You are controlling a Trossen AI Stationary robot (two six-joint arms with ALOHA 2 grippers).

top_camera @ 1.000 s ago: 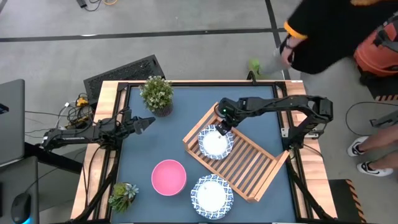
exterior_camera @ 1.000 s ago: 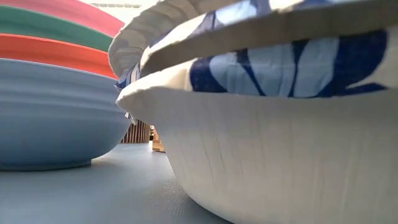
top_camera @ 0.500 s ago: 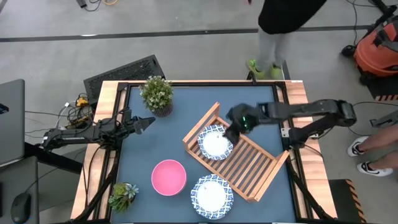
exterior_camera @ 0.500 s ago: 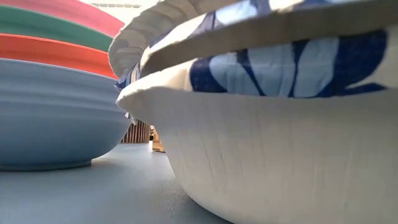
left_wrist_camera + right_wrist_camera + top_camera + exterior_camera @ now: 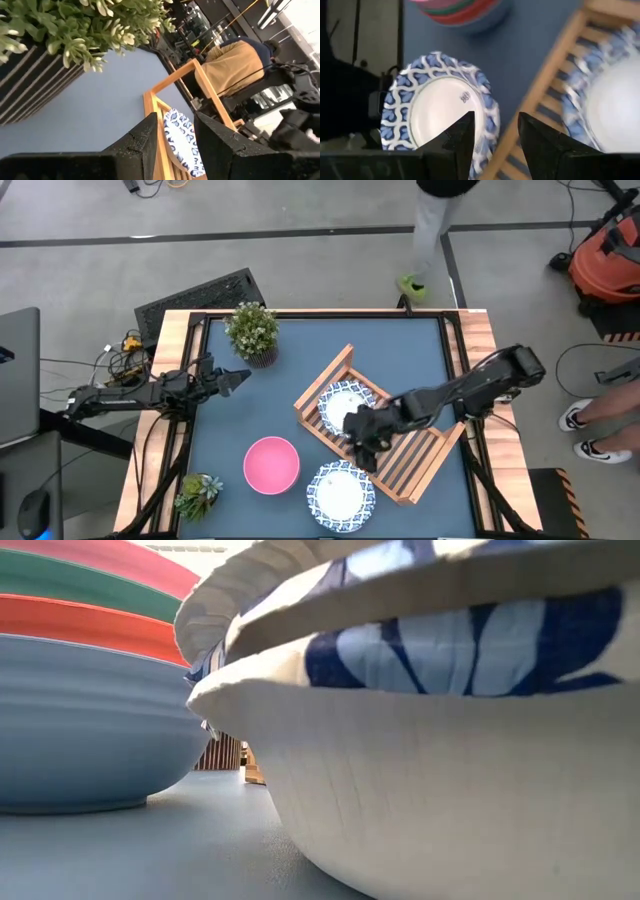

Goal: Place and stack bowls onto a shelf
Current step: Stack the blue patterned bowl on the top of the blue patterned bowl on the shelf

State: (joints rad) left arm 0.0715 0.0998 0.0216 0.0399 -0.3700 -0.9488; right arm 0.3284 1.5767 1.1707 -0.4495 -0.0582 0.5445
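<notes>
A white bowl with a blue patterned rim [image 5: 343, 406] sits on the slats of the light-wood shelf [image 5: 405, 448], at its left end. A second such bowl [image 5: 340, 492] rests on the table by the shelf's near rail; it also shows in the right wrist view [image 5: 435, 107]. A stack of bowls with a pink one on top [image 5: 272, 464] stands left of it. My right gripper [image 5: 365, 448] is open and empty above the shelf's near rail, between the two patterned bowls. My left gripper [image 5: 236, 378] is open and empty beside a potted plant [image 5: 252, 330].
A second small plant [image 5: 198, 494] stands at the near left corner. The shelf lies at a slant across the table's right half. The low view is filled by the light blue bowl [image 5: 90, 730] and patterned bowls [image 5: 450, 740]. A person's legs [image 5: 425, 240] show beyond the far edge.
My right gripper has gone from the far rim of the bowl on the shelf across the shelf toward the table's near edge, ending near the patterned bowl on the table. The bowl on the shelf stays put. The person behind the table has stepped away.
</notes>
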